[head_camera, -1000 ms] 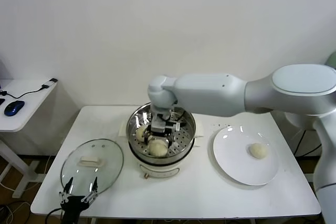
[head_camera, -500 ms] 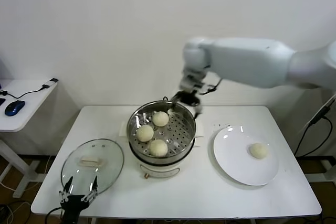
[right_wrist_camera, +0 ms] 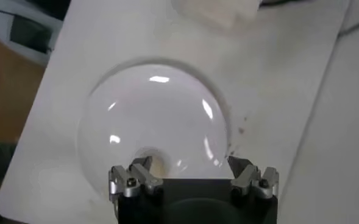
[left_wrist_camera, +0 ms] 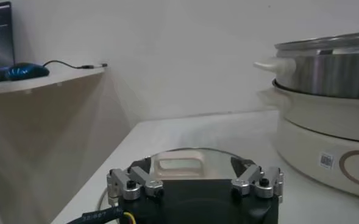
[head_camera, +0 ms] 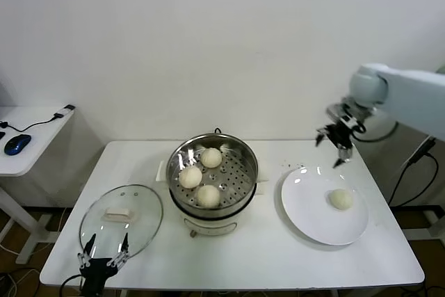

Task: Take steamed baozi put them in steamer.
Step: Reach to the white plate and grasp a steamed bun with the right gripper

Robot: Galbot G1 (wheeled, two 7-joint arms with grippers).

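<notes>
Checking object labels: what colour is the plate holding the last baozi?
White, glossy plate; clearest in head view.

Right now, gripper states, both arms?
Left gripper: open, empty, parked at the table's front edge by the glass lid.
Right gripper: open, empty, above the plate.

Your right arm is cut off by the head view's right edge; only forearm and right gripper [head_camera: 336, 145] show, above the far rim of the white plate [head_camera: 306, 222].

Left gripper [head_camera: 103, 261] sits at the bottom edge, near the glass lid [head_camera: 122, 218]; its body is out of frame.

In the right wrist view the last baozi [right_wrist_camera: 155, 164] is mostly hidden behind the gripper body.

Left wrist view: the steamer [left_wrist_camera: 325, 73] is cropped at the right edge, its contents hidden by its metal side. The lid's near half is hidden behind the gripper body.
</notes>
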